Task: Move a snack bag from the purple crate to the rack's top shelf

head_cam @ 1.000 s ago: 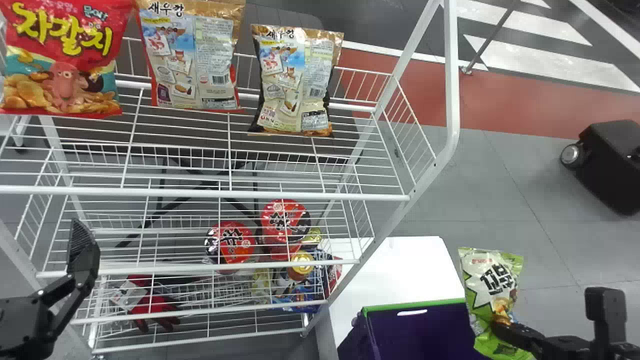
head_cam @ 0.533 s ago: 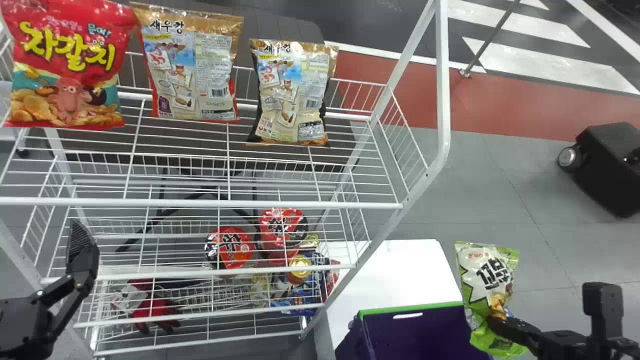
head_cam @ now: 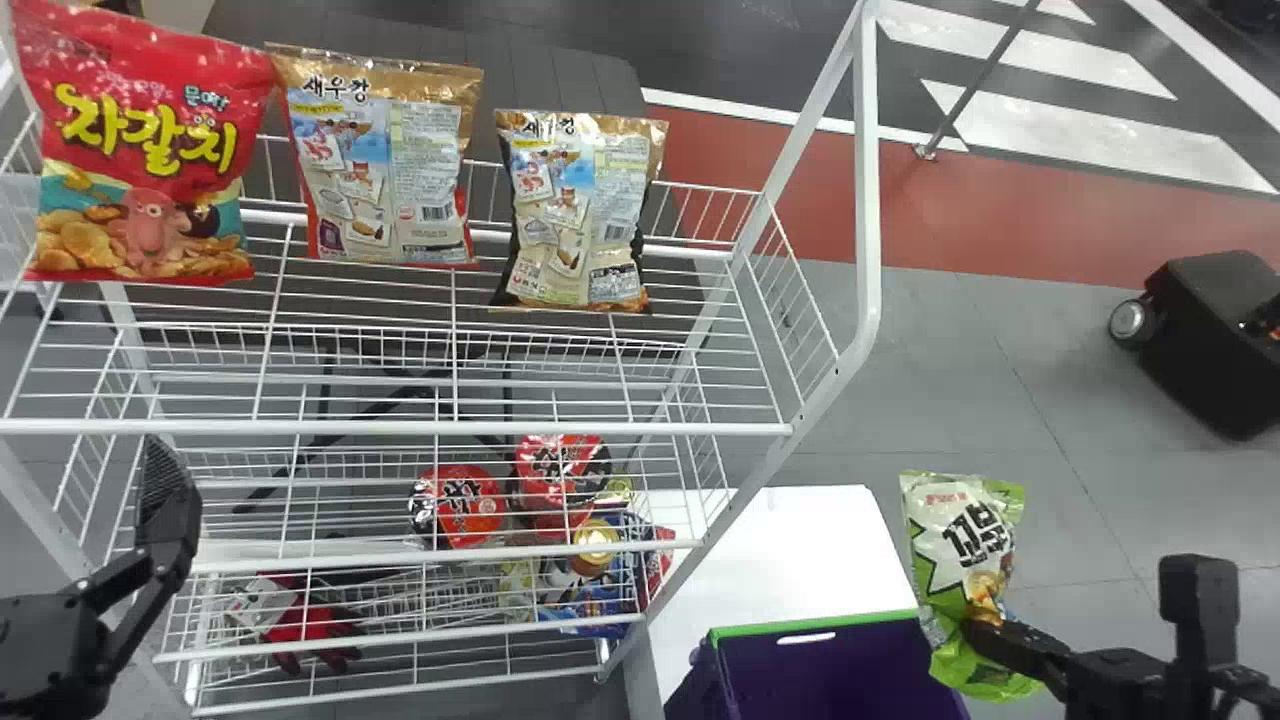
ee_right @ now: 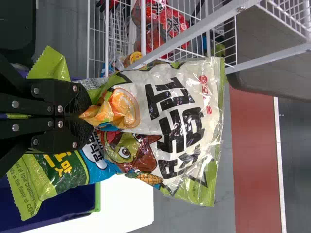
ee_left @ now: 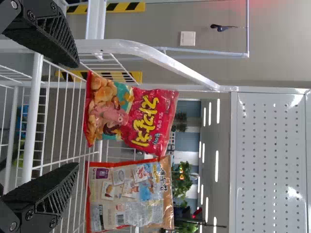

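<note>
Right claw (head_cam: 985, 637): pinching the snack bag's lower part; we're seeing film bunching at the fingertips.
Snack bag (head_cam: 963, 560): standing up from the claw, green ends, cream-white front, big black lettering, orange snack pieces, cartoon face; shiny, wrinkling.
Bag position: overlapping the purple crate's (head_cam: 815, 622) right edge in the head view; we're not managing to judge the height between.
Hidden: right claw is covering some bag print.
Crate: bottom edge is cutting it off; we're not making out contents.
Left claw (head_cam: 165, 490): hanging spread near the rack's (head_cam: 620, 428) left side.
</note>
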